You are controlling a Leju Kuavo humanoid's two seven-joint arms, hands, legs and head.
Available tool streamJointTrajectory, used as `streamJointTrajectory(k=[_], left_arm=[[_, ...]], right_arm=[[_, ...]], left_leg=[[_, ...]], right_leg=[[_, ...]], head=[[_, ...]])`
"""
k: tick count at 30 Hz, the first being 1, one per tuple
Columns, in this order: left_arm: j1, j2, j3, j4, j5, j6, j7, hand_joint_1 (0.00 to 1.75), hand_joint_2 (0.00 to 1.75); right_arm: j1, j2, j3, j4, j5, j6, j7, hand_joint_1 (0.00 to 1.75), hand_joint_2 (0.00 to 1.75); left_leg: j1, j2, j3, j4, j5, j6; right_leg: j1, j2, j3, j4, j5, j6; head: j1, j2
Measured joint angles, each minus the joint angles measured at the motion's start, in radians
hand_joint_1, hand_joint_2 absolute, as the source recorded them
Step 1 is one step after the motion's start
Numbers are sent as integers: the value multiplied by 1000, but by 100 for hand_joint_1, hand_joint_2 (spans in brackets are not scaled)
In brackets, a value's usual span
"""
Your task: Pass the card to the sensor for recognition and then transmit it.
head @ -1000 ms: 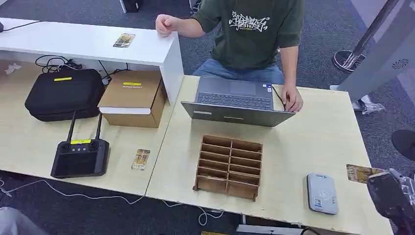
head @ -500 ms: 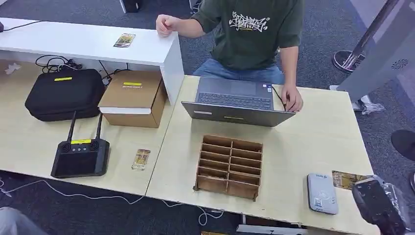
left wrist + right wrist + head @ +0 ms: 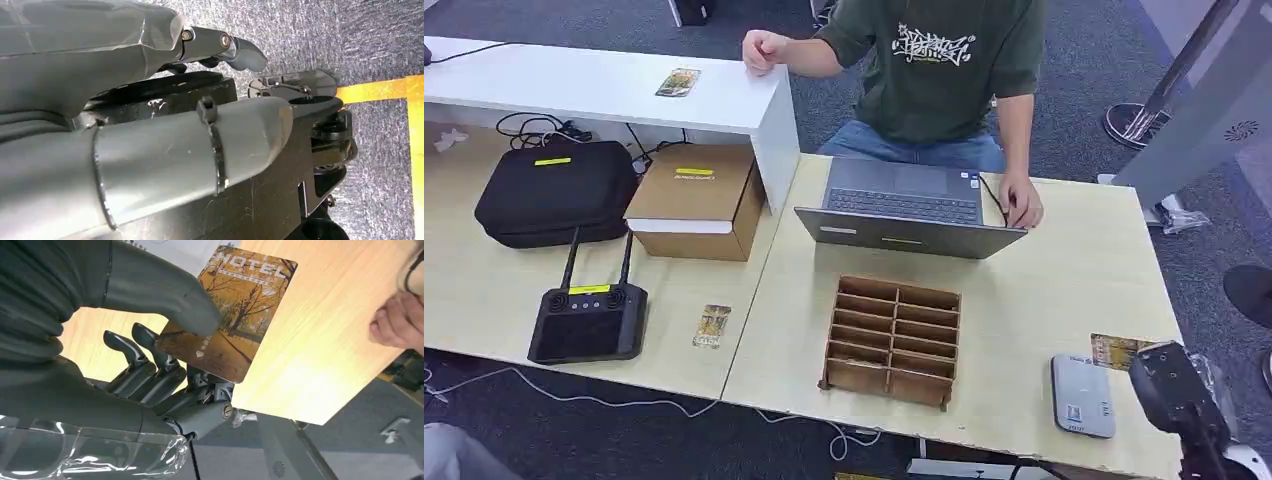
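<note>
1. Your wooden sorting rack (image 3: 891, 341) stands mid-tabletop (image 3: 1044, 300) in front of the laptop (image 3: 908, 212); no card shows in the slots you can see.
2. A closed cardboard box (image 3: 696, 198) and a zipped black case (image 3: 554, 190) sit on the left tabletop, contents hidden.
3. Your right hand (image 3: 150, 355) pinches the card (image 3: 230, 310) between thumb and fingers, just beside the grey card reader (image 3: 1082, 394), near the tabletop's right edge.
4. The card is orange-brown with an autumn tree scene and "HOTEL" printed across one end.
5. Your left hand (image 3: 150, 100) hangs over the carpet; it is open and empty.
6. Two similar cards lie elsewhere: one (image 3: 712, 326) by the black controller (image 3: 588, 318), one (image 3: 678, 82) on the white shelf (image 3: 604, 88).
</note>
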Motion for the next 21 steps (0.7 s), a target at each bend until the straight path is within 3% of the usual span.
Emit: streamJointTrajectory(k=[9, 21], left_arm=[[2, 1, 0, 0, 6, -2, 4, 0, 0], [5, 6, 0, 0, 5, -10, 21, 0, 0]], right_arm=[[-60, 3, 5, 142, -12, -7, -6, 175, 175], [-52, -6, -32, 238, -53, 10, 11, 175, 175]], left_leg=[[0, 0, 0, 0, 0, 0], [0, 0, 0, 0, 0, 0]], right_leg=[[0, 0, 0, 0, 0, 0], [0, 0, 0, 0, 0, 0]], head=[[0, 0], [0, 0]])
